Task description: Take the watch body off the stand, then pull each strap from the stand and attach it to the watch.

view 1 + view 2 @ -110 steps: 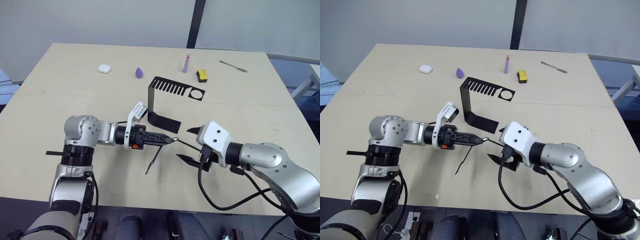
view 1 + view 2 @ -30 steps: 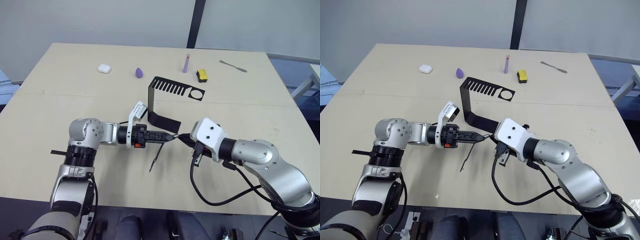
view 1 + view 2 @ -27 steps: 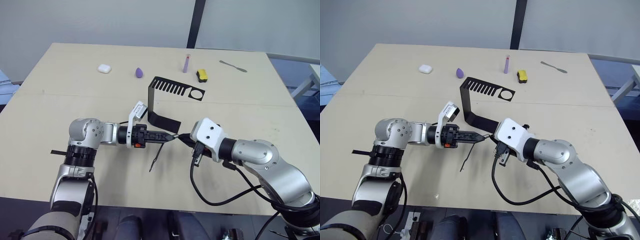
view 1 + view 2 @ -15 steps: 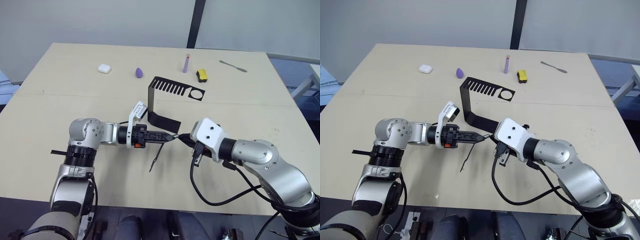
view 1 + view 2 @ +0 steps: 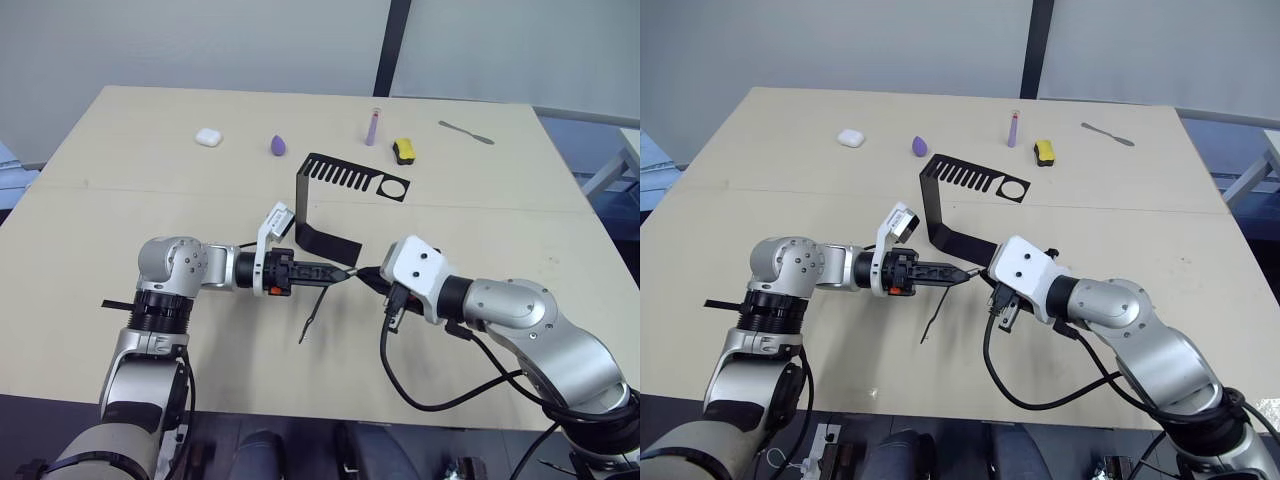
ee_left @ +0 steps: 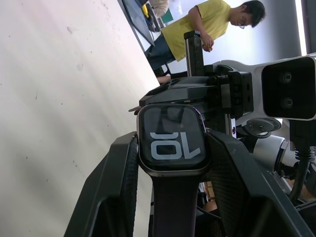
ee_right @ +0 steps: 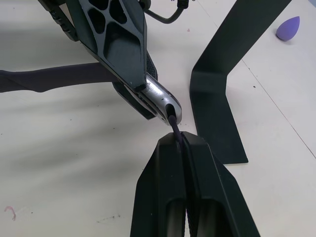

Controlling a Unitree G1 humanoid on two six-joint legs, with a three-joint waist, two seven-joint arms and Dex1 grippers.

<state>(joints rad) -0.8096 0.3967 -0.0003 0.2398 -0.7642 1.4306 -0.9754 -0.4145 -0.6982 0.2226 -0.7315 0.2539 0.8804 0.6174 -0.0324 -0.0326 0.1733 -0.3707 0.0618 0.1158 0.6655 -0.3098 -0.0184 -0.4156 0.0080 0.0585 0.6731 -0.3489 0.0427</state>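
Left gripper (image 5: 335, 275) was clamped across the sides of the watch body (image 6: 172, 138), a small rounded-square case with a dark glossy screen showing pale digits and a greyish rim. One thin black flexible strap (image 5: 314, 313) already hung from the case, drooping toward the pale wooden table (image 5: 150, 180) below the fingers.

Right gripper (image 7: 178, 143) had its two black fingers pressed together on the second thin black strap (image 7: 173, 123), only a short length showing between fingertips and case. That strap's end sat right at the slot in the case's metal edge (image 7: 160, 101); whether it was seated or merely touching could not be told.

The black sheet-metal stand (image 5: 330, 205), with flat base, upright and comb-slotted top arm with ring hole, stood just behind both grippers, empty of watch and straps.

Risks, as judged:
- The strap end looked slightly angled to the slot; pushing while misaligned could buckle the soft band rather than slide it in.
- The left grip bore on smooth case sides; sideways push from the right arm might twist or pop the case loose.
- The hanging strap could snag the table if the left wrist dropped.
- The right arm's black cable (image 5: 395, 375) lay close beneath the work.
- The stand's base was near enough to be nudged.
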